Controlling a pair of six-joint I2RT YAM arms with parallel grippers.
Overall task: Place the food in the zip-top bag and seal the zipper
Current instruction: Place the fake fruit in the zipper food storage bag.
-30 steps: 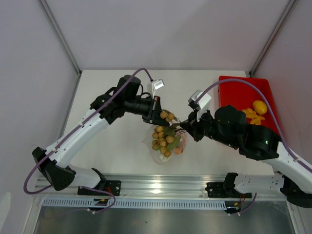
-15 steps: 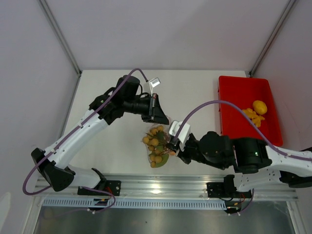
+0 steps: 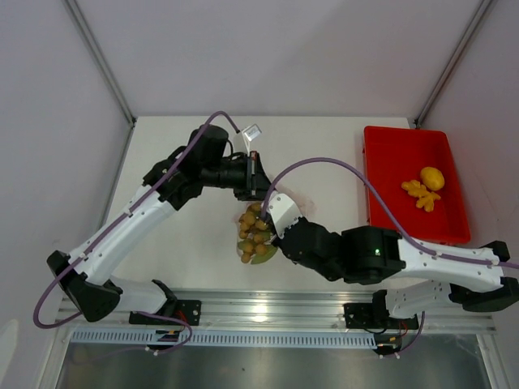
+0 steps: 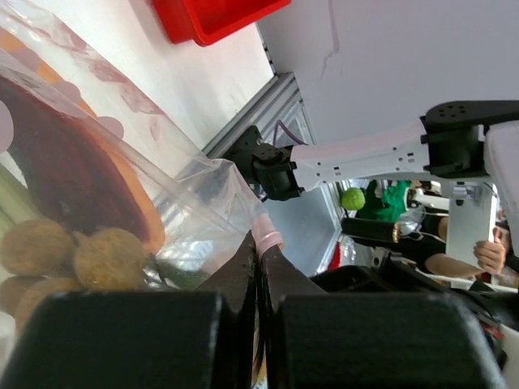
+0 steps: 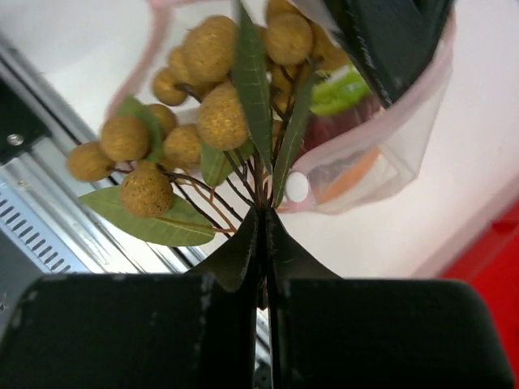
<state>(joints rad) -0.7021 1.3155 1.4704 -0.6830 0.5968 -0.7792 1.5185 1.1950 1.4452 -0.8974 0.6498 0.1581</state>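
Plastic bag, crinkly, pinched in left tool; right tool clamps rough tan-ball bunch.

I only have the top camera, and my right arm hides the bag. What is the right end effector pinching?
Observer: The right end effector is shut on the stems of the fruit bunch, its balls at the mouth of the bag.
Operator: And the left one?
Observer: The left end effector is shut on the pink zipper strip at the rim.
Operator: Anything inside already?
Observer: Yes, a dark red piece and an orange slice show through the plastic.
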